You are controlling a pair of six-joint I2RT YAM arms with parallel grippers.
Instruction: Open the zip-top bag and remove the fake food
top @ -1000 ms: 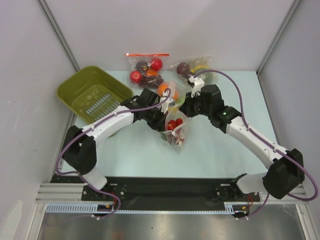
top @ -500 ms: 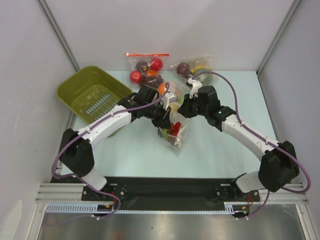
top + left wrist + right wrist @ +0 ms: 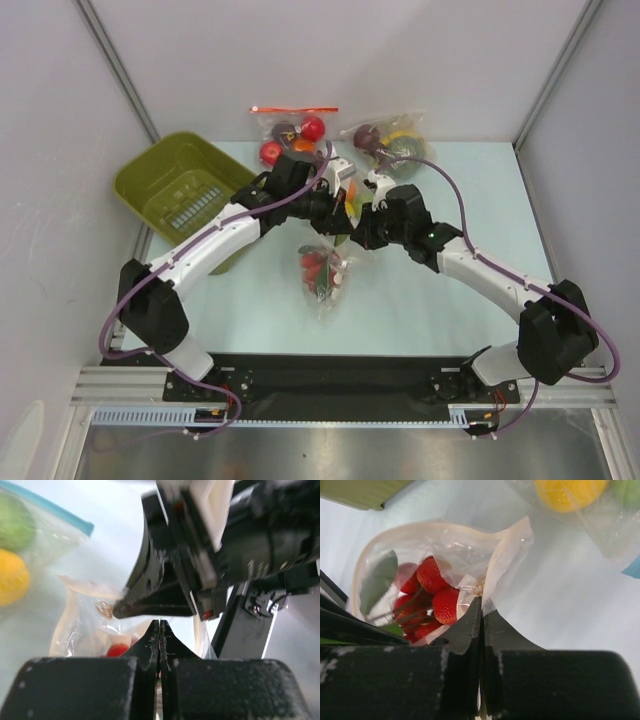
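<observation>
The zip-top bag (image 3: 324,283) hangs above the table's middle, held up by my right gripper. Red strawberry-like fake food (image 3: 314,264) fills its lower part. My left gripper (image 3: 338,221) is shut on nothing, and my right gripper (image 3: 358,237) is shut on the bag's rim. In the right wrist view the bag (image 3: 510,555) has its mouth wide open, with the fake food (image 3: 432,595) inside, and the right gripper (image 3: 481,602) pinches the rim. In the left wrist view the left gripper (image 3: 159,624) is shut, with the bag (image 3: 75,627) behind it.
A green basket (image 3: 150,180) sits at the left. A clear bag with a red zip strip (image 3: 292,135) and another fruit bag (image 3: 395,135) lie at the back. A third bag holding orange fruit (image 3: 345,190) lies just behind the grippers. A yellow ball (image 3: 570,487) shows close by.
The left gripper has moved up and toward the far side, and the right gripper has moved down, carrying the bag. The bag now hangs further left with its mouth open.
</observation>
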